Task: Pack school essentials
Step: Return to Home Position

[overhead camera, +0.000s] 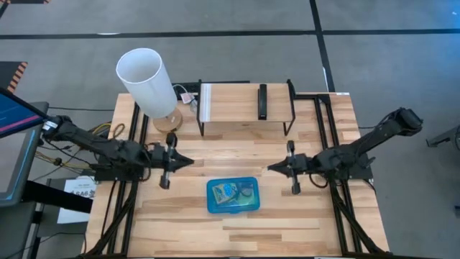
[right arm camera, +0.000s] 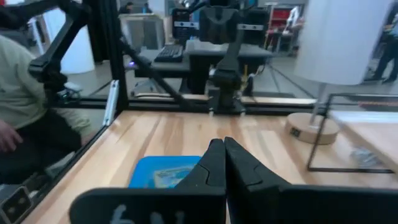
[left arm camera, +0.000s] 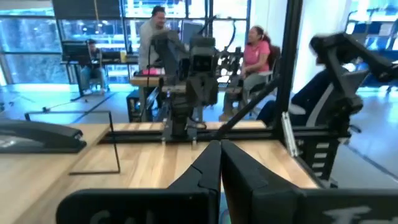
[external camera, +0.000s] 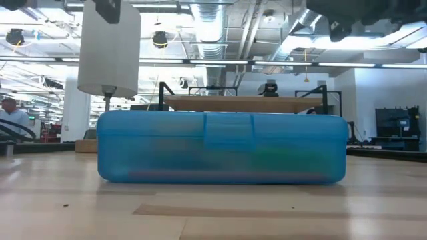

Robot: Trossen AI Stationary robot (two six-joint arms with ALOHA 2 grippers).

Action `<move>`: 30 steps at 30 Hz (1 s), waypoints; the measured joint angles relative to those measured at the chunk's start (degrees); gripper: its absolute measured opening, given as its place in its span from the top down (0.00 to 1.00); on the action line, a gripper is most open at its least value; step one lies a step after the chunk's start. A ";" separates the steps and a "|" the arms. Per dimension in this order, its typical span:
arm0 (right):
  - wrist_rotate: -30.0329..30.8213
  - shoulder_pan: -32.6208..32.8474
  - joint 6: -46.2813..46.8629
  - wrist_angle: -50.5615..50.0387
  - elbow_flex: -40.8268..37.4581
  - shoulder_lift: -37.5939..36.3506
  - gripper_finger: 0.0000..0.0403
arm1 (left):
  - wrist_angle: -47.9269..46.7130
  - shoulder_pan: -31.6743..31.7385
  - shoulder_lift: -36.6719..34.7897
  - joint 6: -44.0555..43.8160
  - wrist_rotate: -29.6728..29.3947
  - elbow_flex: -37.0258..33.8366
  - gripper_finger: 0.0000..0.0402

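Flanking one blue case (overhead camera: 232, 196): left gripper (overhead camera: 189, 161), right gripper (overhead camera: 272, 168), each pinched together.

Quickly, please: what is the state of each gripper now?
The left gripper is shut, holding nothing.
The right gripper is shut, holding nothing.

School essentials (overhead camera: 228, 191), blurred green-yellow shapes, inside shut blue case (overhead camera: 213, 208)
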 joint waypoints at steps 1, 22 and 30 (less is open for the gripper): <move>0.00 -0.39 -0.39 0.05 -1.04 -1.37 0.98 | -1.92 0.36 -2.03 -0.02 0.13 0.00 1.00; -2.21 -11.08 -9.72 -0.65 -13.32 -22.32 0.98 | -2.59 2.79 -21.97 2.07 -4.22 -15.31 1.00; -2.27 -15.20 -14.48 -1.04 -17.32 -29.96 0.98 | -2.44 13.14 -28.08 0.31 1.78 -21.24 1.00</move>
